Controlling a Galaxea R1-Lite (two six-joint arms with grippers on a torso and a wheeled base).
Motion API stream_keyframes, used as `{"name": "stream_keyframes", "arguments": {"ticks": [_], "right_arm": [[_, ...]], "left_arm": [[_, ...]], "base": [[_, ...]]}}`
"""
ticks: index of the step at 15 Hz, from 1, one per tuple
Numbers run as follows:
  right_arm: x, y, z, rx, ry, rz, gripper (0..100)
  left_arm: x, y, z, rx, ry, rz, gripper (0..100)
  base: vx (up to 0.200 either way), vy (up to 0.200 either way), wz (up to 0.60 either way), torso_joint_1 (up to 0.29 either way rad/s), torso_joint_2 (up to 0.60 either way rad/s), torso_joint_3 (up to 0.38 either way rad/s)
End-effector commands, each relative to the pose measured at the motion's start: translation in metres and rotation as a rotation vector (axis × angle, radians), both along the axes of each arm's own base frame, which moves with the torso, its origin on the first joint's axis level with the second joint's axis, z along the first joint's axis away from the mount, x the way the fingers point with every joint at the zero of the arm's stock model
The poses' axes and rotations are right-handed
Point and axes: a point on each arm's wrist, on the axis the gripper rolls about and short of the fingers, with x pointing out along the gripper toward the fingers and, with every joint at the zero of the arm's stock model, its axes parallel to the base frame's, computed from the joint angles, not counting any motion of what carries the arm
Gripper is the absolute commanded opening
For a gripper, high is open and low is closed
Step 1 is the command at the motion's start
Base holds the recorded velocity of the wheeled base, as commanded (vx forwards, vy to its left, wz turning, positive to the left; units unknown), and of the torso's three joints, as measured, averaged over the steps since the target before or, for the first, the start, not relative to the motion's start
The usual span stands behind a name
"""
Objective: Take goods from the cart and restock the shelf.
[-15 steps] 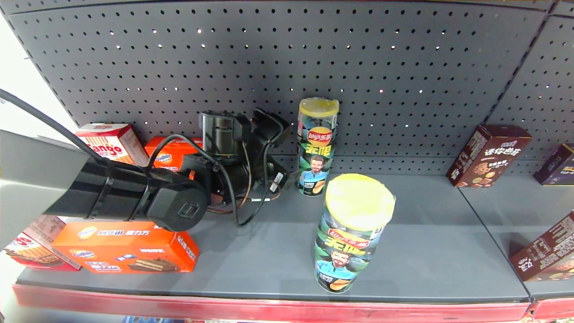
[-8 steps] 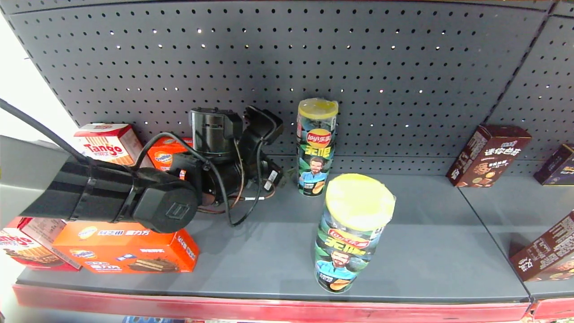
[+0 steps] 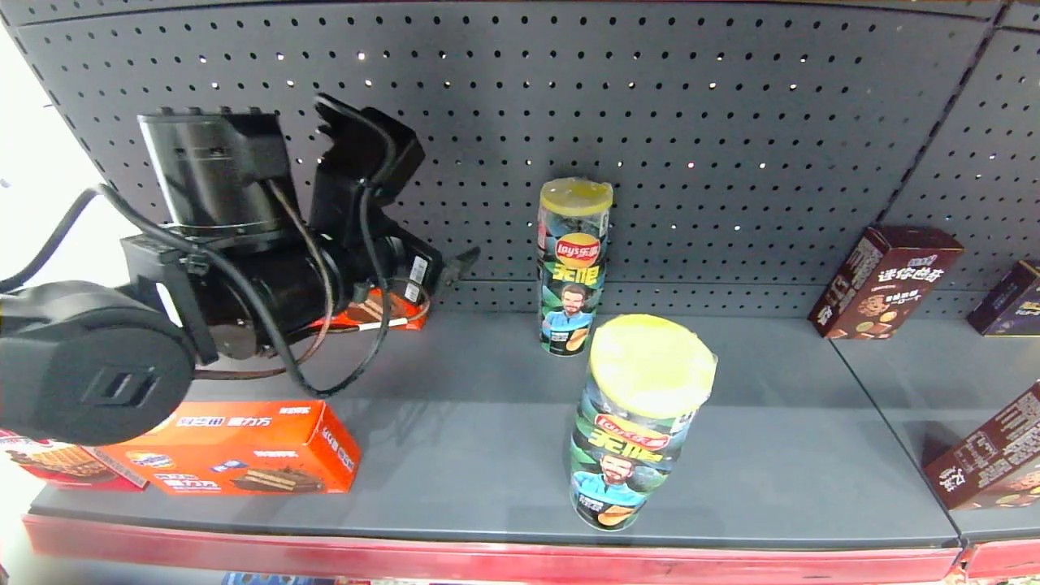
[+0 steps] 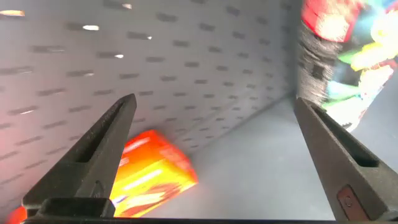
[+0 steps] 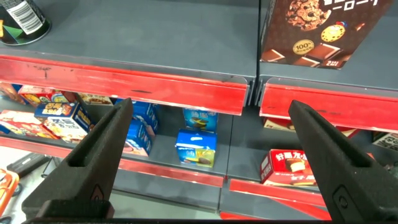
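Observation:
Two green chip cans with yellow lids stand on the grey shelf (image 3: 772,455): one at the back (image 3: 574,264) near the pegboard, one near the front edge (image 3: 638,418). My left gripper (image 3: 451,272) hangs above the back left of the shelf, left of the back can, open and empty. In the left wrist view the left gripper (image 4: 217,155) is spread wide, with an orange box (image 4: 152,174) beyond it and a chip can (image 4: 348,56) to one side. That orange box (image 3: 374,313) lies half hidden under the arm. My right gripper (image 5: 214,162) is open, below the shelf's red edge (image 5: 155,78).
A long orange box (image 3: 236,447) lies at the front left beside a red box (image 3: 49,463). Brown cookie boxes (image 3: 886,280) (image 3: 987,459) stand on the right. Lower shelves hold blue and red packs (image 5: 196,146). Bare shelf lies between the cans and the brown boxes.
My left arm has risen and drawn back to the left, away from the back can. It now hides the red-and-white box at the back left. The cans have not moved.

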Motion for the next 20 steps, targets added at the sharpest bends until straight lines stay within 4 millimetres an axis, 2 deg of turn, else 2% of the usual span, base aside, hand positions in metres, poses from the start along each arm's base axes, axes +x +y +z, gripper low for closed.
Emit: {"name": "stream_keyframes", "arguments": {"ticks": [1,6,9,10,11,12,13,14,15,17,19,20], "right_arm": [[0.0,0.0,0.0,-0.003,0.004,0.019,100],[0.0,0.0,0.0,-0.004,0.003,0.038,100],[0.0,0.0,0.001,-0.008,-0.006,0.046,100],[-0.002,-0.001,0.025,0.013,-0.08,0.018,100],[0.005,0.0,0.091,0.084,-0.106,-0.003,100],[0.022,0.005,0.108,0.126,-0.016,0.039,100],[0.025,0.007,0.127,0.115,-0.046,0.128,100],[0.028,0.009,0.137,0.104,-0.049,0.162,100],[0.048,0.015,0.155,0.088,-0.009,0.186,100],[0.078,0.03,0.165,0.037,0.07,0.277,100],[0.108,0.046,0.157,-0.072,0.169,0.345,100],[0.115,0.05,0.152,-0.088,0.198,0.362,100]], "left_arm": [[-0.043,0.021,0.017,-0.032,-0.06,0.008,100],[-0.082,0.042,0.008,-0.036,-0.052,0.015,100],[-0.088,0.046,0.005,-0.035,-0.046,0.021,100],[-0.088,0.046,0.004,-0.035,-0.044,0.022,100],[-0.091,0.048,0.001,-0.032,-0.037,0.022,100],[-0.093,0.049,0.001,-0.033,-0.039,0.019,100],[-0.092,0.048,0.0,-0.032,-0.037,0.021,100],[-0.092,0.048,0.001,-0.035,-0.044,0.019,100],[-0.09,0.047,-0.001,-0.035,-0.041,0.018,100],[-0.083,0.044,-0.002,-0.054,-0.038,0.018,100],[-0.078,0.041,-0.004,-0.062,-0.046,0.017,100],[-0.078,0.041,-0.004,-0.062,-0.046,0.017,100]], "base": [[0.0,0.0,0.0,0.0,0.0,0.0],[0.0,0.0,0.0,0.0,0.0,0.0],[0.0,0.0,0.0,0.0,0.0,0.0],[0.0,0.0,0.0,0.0,0.0,0.0],[0.0,0.0,0.0,0.0,0.0,0.0],[0.0,0.0,0.0,0.0,0.0,0.0],[0.0,0.0,0.0,0.0,0.0,0.0],[0.0,0.0,0.0,0.0,0.0,0.0],[0.0,0.0,0.0,0.0,0.0,0.0],[0.0,0.0,0.0,0.0,0.0,0.0],[0.0,0.0,0.0,0.0,0.0,0.0],[0.0,0.0,0.0,0.0,0.0,0.0]]}}
